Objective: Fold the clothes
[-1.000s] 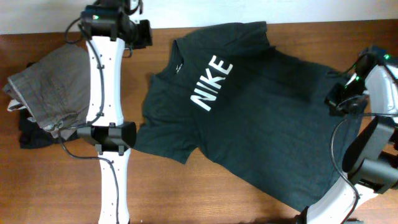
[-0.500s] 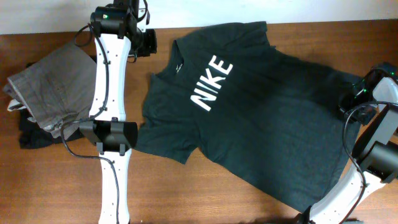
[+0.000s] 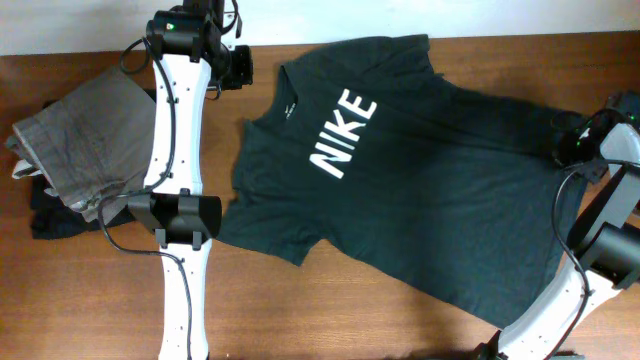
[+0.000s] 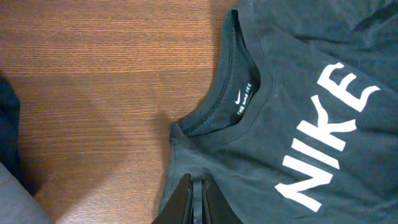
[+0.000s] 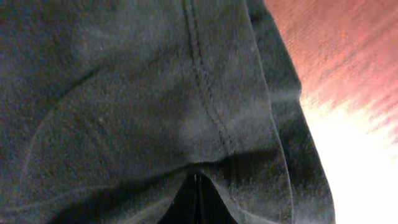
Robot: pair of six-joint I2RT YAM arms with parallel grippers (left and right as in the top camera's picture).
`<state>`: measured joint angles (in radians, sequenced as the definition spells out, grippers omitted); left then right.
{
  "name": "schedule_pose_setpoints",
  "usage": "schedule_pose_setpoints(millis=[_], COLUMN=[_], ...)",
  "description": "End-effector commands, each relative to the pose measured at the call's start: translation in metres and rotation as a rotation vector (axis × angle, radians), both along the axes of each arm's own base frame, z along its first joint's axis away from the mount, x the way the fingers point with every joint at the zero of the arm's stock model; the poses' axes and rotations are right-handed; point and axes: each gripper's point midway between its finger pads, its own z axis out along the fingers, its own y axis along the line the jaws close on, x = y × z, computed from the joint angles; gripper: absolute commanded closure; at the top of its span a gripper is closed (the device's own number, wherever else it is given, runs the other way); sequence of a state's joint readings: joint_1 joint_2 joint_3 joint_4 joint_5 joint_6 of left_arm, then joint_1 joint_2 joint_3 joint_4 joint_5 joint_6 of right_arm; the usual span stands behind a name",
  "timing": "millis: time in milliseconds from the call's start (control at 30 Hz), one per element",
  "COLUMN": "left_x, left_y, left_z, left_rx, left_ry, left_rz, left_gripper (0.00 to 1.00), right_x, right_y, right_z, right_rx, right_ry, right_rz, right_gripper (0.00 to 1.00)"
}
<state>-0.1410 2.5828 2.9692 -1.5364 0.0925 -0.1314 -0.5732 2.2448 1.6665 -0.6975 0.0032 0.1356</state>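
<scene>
With the right gripper (image 5: pixel 198 183) shut tight, pinches the hem of the T-shirt (image 3: pixel 420 190) at the right, arm bent by the table (image 3: pixel 330 310) edge. Hangs the left gripper (image 4: pixel 194 186), closed on nothing, high over the table near the collar (image 4: pixel 224 129), arm stretched far. Lies flat mid-table, letters up.

Black garment (image 3: pixel 50 218) mostly hidden under grey trousers (image 3: pixel 85 145) (T-shirt (image 4: pixel 323 50) label (image 4: pixel 244 102) unreadable).

White "NIKE" lettering (image 3: pixel 340 133) on T-shirt (image 3: pixel 430 200) chest; neck label (image 4: pixel 243 102) swoosh, small print illegible.
</scene>
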Motion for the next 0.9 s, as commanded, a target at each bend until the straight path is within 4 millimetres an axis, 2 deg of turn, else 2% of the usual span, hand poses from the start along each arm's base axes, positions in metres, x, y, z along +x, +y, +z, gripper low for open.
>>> schedule_pose_setpoints(millis=[0,67,133,200,300,367,467,533,633,733,867], left_x=[0.002,0.003,0.006,0.007,0.003,-0.006,-0.027,-0.035,-0.05,-0.056,-0.049], left_y=[-0.001,-0.001,-0.001,-0.001,0.0,0.0,0.002,0.01,0.031,0.033,0.032], left_z=[0.0,0.003,0.011,0.025,0.058,0.082,0.116,0.128,0.152,0.165,0.168], left_rx=[0.009,0.008,0.008,0.009,0.003,-0.003,-0.001,0.02,0.075,0.063,0.048], left_ry=[-0.008,-0.022,-0.053,-0.09,-0.157,-0.198,-0.234,-0.247,-0.282,-0.309,-0.331], left_rz=[-0.016,-0.016,-0.025,-0.027,-0.025,-0.027,-0.025,0.013,0.117,0.14,0.157], left_gripper=[0.93,0.93,0.93,0.93,0.93,0.93,0.92,0.92,0.87,0.84,0.82], right_x=[-0.009,0.002,0.012,0.018,0.024,0.022,0.007,-0.002,-0.026,-0.051,-0.075], right_y=[-0.015,-0.022,-0.029,-0.033,-0.037,-0.036,-0.025,-0.02,-0.002,0.017,0.045], right_z=[-0.03,-0.02,0.0,0.027,0.079,0.115,0.165,0.181,0.207,0.226,0.245], right_rx=[-0.021,-0.041,-0.059,-0.066,-0.075,-0.072,-0.048,-0.035,0.003,0.037,0.062], right_ry=[0.062,0.027,0.005,-0.006,-0.033,-0.045,-0.058,-0.061,-0.05,-0.018,0.024], right_rz=[0.027,0.043,0.044,0.042,0.018,-0.01,-0.09,-0.126,-0.205,-0.253,-0.245], right_gripper=[0.96,0.96,0.93,0.84,0.73,0.71,0.7,0.71,0.71,0.71,0.73])
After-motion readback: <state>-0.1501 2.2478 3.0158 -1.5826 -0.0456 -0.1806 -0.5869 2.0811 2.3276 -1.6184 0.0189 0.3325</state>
